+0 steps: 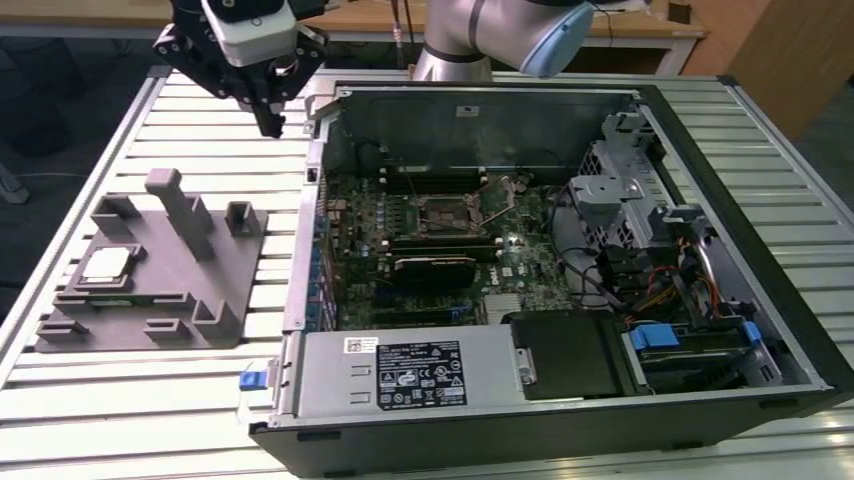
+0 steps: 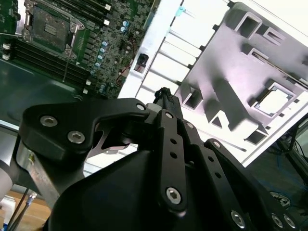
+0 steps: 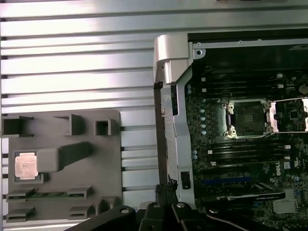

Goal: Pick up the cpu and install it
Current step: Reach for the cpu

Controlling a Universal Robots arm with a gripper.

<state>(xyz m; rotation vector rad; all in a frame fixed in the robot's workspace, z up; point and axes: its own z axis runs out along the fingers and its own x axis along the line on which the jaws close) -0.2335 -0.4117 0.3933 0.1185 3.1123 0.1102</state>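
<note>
The cpu (image 1: 107,263) is a small pale square chip lying flat in a recess of the grey plastic block (image 1: 200,300), at the exterior view's left. It also shows in both wrist views as a bright square, the cpu (image 3: 25,166) (image 2: 276,102). My gripper (image 1: 274,122) hangs high over the slatted table, between the block and the case's back corner, well apart from the cpu. Its fingers (image 2: 165,92) meet at the tips with nothing between them, so it is shut. The open motherboard socket (image 1: 445,212) (image 3: 248,118) sits inside the case.
The open computer case (image 1: 747,150) fills the exterior view's right, with drive cages, cables and a power supply (image 1: 414,375). The block has upright posts (image 1: 167,195). A memory stick (image 3: 48,194) lies in the block's slot. Bare slatted table (image 1: 200,120) surrounds the block.
</note>
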